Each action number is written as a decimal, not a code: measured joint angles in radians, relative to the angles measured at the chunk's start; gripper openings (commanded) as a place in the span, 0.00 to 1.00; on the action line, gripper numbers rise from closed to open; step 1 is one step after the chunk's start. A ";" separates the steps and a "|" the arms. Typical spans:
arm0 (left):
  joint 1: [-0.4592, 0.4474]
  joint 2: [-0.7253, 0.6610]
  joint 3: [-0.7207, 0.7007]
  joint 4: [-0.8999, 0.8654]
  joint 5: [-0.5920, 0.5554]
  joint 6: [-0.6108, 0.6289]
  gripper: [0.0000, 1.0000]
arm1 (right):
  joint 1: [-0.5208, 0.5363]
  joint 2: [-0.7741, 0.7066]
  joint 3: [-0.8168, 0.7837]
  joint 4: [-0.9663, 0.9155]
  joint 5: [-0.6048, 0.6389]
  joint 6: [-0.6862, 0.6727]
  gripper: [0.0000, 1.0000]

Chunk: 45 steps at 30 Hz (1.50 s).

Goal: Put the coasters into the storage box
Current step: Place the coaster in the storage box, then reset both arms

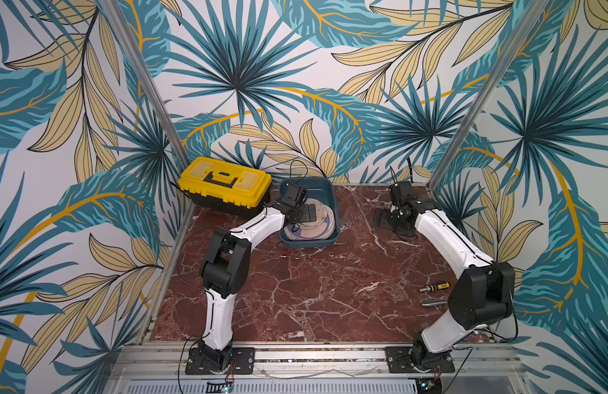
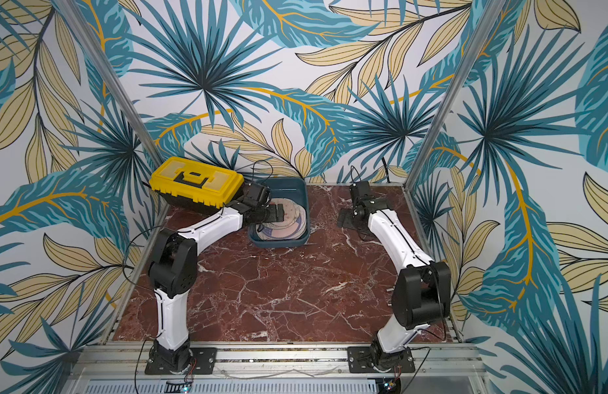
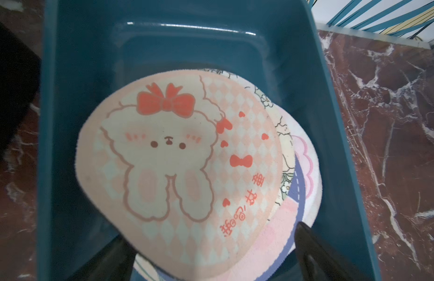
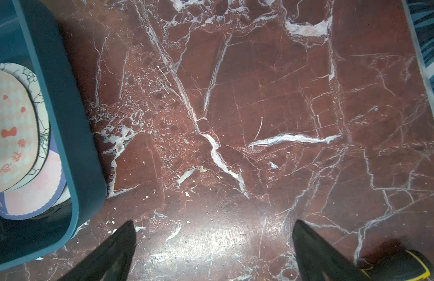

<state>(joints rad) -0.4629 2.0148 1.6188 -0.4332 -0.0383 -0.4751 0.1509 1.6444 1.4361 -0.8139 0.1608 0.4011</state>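
The teal storage box (image 1: 309, 243) (image 2: 278, 243) stands at the back of the table, next to the toolbox. Several coasters (image 1: 312, 232) (image 2: 285, 232) lie piled inside it. In the left wrist view the box wall (image 3: 65, 121) surrounds a pink bunny coaster (image 3: 174, 158) lying tilted on top of the pile. My left gripper (image 1: 307, 213) (image 3: 211, 238) hangs over the box, open; the bunny coaster's near edge covers one fingertip and nothing is gripped. My right gripper (image 1: 384, 218) (image 4: 213, 226) is open above bare marble, right of the box (image 4: 72, 121).
A yellow-lidded black toolbox (image 1: 224, 184) (image 2: 195, 182) sits at the back left, close to the box's side. A black-and-yellow screwdriver (image 1: 433, 286) and a second tool (image 1: 433, 302) lie near the right arm's elbow. The red marble tabletop (image 1: 312, 290) spreads in front.
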 measured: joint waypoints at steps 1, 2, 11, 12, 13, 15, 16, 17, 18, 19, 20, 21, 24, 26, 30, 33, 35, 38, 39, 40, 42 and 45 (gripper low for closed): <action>0.000 -0.014 0.000 -0.008 0.000 0.003 1.00 | 0.000 0.000 -0.001 0.000 0.005 -0.006 0.99; 0.000 -0.030 -0.001 -0.014 0.001 0.005 0.99 | 0.000 0.000 -0.004 0.002 0.011 -0.013 1.00; -0.006 -0.245 -0.152 -0.012 -0.060 0.058 0.99 | 0.000 -0.010 -0.126 0.089 0.078 -0.080 0.99; -0.008 -0.281 -0.188 -0.003 -0.082 0.070 0.99 | 0.000 -0.016 -0.154 0.114 0.087 -0.090 0.99; -0.009 -0.315 -0.224 0.007 -0.103 0.082 1.00 | 0.000 -0.024 -0.181 0.140 0.098 -0.099 1.00; -0.010 -0.399 -0.311 0.041 -0.156 0.108 1.00 | 0.000 -0.053 -0.264 0.222 0.132 -0.125 0.99; -0.010 -0.432 -0.346 0.055 -0.181 0.119 0.99 | 0.000 -0.069 -0.303 0.264 0.151 -0.136 1.00; -0.010 -0.476 -0.393 0.076 -0.214 0.134 0.99 | 0.000 -0.089 -0.352 0.319 0.174 -0.151 1.00; -0.011 -0.517 -0.434 0.097 -0.245 0.150 1.00 | -0.001 -0.109 -0.404 0.378 0.196 -0.169 1.00; -0.011 -0.550 -0.469 0.115 -0.275 0.166 1.00 | -0.001 -0.126 -0.452 0.438 0.219 -0.188 1.00; -0.011 -0.586 -0.507 0.138 -0.309 0.182 1.00 | -0.001 -0.141 -0.501 0.504 0.238 -0.211 1.00; -0.010 -0.623 -0.547 0.163 -0.347 0.198 1.00 | -0.001 -0.150 -0.544 0.567 0.257 -0.236 1.00; 0.000 -0.713 -0.668 0.251 -0.459 0.227 1.00 | -0.002 -0.153 -0.651 0.761 0.296 -0.309 0.99; 0.019 -0.769 -0.758 0.322 -0.518 0.252 0.99 | -0.002 -0.153 -0.711 0.883 0.310 -0.352 0.99; 0.083 -0.853 -0.921 0.466 -0.583 0.311 0.99 | -0.003 -0.149 -0.803 1.117 0.314 -0.409 1.00; 0.159 -0.863 -0.969 0.532 -0.587 0.331 0.99 | -0.006 -0.146 -0.861 1.260 0.313 -0.428 0.99; 0.209 -0.861 -0.992 0.584 -0.586 0.337 1.00 | -0.018 -0.147 -0.899 1.344 0.304 -0.432 0.99; 0.275 -0.851 -1.061 0.701 -0.572 0.338 1.00 | -0.050 -0.172 -1.002 1.497 0.259 -0.432 1.00; 0.293 -0.843 -1.091 0.745 -0.563 0.341 1.00 | -0.060 -0.183 -1.043 1.550 0.247 -0.432 0.99; 0.305 -0.832 -1.120 0.787 -0.554 0.346 1.00 | -0.065 -0.187 -1.079 1.604 0.238 -0.432 1.00; 0.322 -0.798 -1.174 0.873 -0.534 0.362 1.00 | -0.067 -0.171 -1.139 1.719 0.222 -0.436 1.00; 0.330 -0.716 -1.234 1.017 -0.507 0.398 1.00 | -0.066 -0.132 -1.164 1.798 0.204 -0.440 1.00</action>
<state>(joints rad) -0.1333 1.2991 0.3851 0.5838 -0.5453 -0.0772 0.0845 1.5127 0.2726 0.9836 0.3649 -0.0387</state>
